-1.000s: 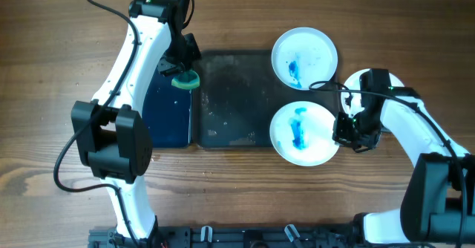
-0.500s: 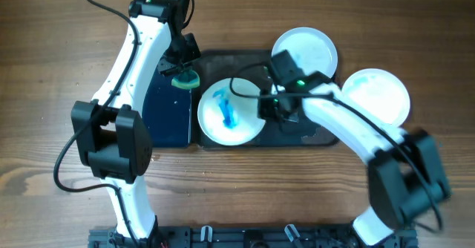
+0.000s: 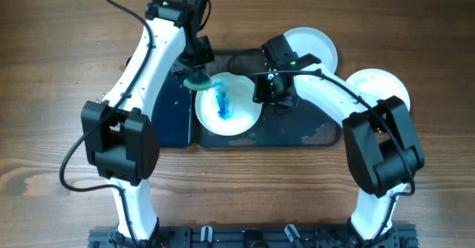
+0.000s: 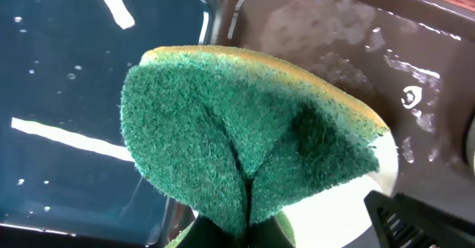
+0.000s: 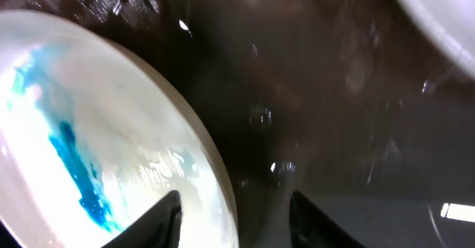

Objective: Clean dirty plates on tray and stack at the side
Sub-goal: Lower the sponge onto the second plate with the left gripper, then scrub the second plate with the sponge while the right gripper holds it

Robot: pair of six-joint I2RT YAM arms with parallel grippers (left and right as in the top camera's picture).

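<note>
Plate (image 3: 228, 103) with the blue streak lies flat, face up, on the left half of the tray (image 3: 286, 127). The right gripper (image 3: 269, 93) has its fingers (image 5: 165, 217) spread either side of the plate's right rim, not clamped on it. Meanwhile the left gripper (image 3: 194, 70) is squeezed tight on a folded green sponge (image 3: 199, 82) just at the far-left rim; can't tell if it's touching. Bench is brown wood. The wet tray lies long-ways, left to right, mid-bench. A second plate (image 3: 315, 46) overlaps its far right corner, and a third plate (image 3: 386, 85) sits on the wood toward the right edge. A navy blue tub (image 3: 174, 118) of dark water is just beside the tray's left side. The streak runs roughly far edge to near edge.
</note>
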